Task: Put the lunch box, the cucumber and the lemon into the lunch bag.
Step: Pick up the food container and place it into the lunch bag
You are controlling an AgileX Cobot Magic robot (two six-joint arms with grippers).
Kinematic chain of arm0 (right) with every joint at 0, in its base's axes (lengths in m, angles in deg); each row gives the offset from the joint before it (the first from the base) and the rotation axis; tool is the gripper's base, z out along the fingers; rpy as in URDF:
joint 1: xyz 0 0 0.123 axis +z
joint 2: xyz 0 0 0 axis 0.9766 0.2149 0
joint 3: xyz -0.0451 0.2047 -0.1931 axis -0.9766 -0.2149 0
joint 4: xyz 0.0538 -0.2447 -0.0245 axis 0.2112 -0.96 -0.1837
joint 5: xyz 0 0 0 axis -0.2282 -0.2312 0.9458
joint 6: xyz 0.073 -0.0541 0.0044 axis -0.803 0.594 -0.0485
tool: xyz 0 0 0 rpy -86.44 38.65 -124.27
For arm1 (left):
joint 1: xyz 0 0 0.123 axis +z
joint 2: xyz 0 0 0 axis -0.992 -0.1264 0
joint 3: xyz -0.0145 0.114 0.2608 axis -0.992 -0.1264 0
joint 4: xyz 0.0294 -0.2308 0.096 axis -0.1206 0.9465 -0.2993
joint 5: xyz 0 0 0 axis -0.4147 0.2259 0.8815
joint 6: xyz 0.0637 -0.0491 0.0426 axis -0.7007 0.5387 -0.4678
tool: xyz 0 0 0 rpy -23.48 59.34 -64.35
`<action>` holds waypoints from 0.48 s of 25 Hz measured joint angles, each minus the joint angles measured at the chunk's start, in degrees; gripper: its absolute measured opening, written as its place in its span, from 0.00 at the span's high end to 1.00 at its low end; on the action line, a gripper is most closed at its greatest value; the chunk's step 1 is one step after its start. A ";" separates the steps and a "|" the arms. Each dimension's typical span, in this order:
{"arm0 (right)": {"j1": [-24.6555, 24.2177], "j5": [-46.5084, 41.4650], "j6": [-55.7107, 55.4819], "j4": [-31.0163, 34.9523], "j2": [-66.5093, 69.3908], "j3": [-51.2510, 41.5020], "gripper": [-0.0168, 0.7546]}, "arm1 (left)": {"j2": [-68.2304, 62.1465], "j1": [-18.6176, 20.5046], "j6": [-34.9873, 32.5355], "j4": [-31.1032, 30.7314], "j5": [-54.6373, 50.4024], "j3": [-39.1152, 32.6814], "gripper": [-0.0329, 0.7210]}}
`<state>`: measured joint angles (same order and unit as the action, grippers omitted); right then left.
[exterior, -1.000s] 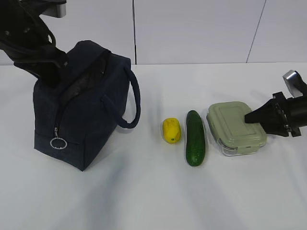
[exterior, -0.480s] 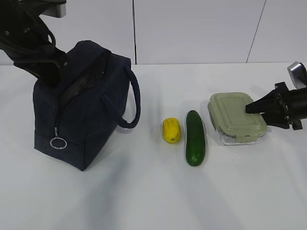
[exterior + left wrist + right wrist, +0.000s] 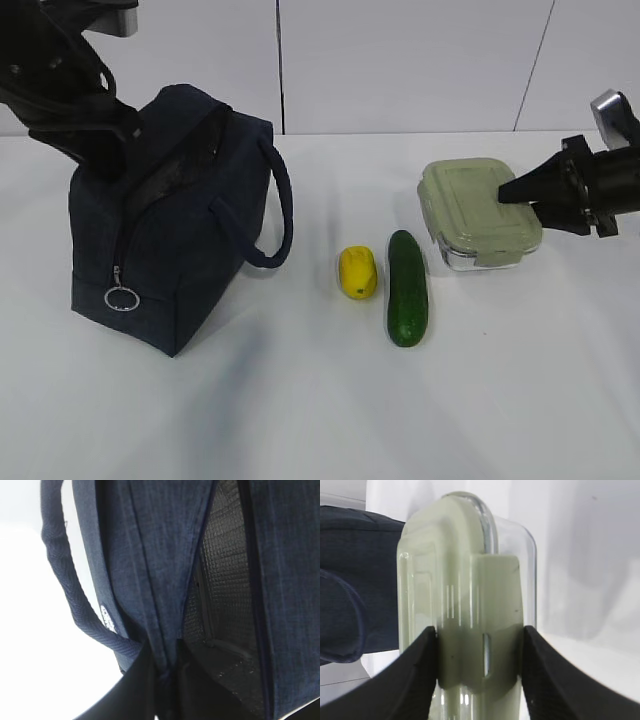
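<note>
The navy lunch bag (image 3: 175, 230) stands at the left with its top zipper open. My left gripper (image 3: 167, 680) is shut on the fabric edge of the bag's opening (image 3: 155, 580), holding it apart; in the exterior view the left arm sits at the bag's far top corner. The lemon (image 3: 357, 272) and the cucumber (image 3: 406, 288) lie side by side mid-table. My right gripper (image 3: 515, 192) is shut on the lunch box (image 3: 478, 212), lifted off the table and tilted. In the right wrist view the fingers clamp the sage-green lid's end (image 3: 480, 645).
The bag's loop handle (image 3: 275, 215) sticks out toward the lemon. A silver ring pull (image 3: 121, 298) hangs at the bag's front corner. White table, white wall behind.
My right gripper has lifted the lunch box off the table and carried it up and slightly left. The left arm, bag, lemon and cucumber have not moved.
</note>
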<state>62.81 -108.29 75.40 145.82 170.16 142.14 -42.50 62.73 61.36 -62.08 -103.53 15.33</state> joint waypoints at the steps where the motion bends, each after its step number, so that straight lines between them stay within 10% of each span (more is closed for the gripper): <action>1: 0.58 0.00 -0.53 0.43 -0.39 0.24 0.48 | 0.00 0.00 0.00 0.00 0.00 0.00 0.93; 12: 6.60 -0.32 -2.67 4.38 -4.45 1.39 0.48 | 0.00 0.00 0.00 -0.09 0.00 0.00 0.93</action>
<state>69.41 -108.61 72.72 150.20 165.71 143.53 -42.50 62.73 61.36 -62.17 -103.53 15.33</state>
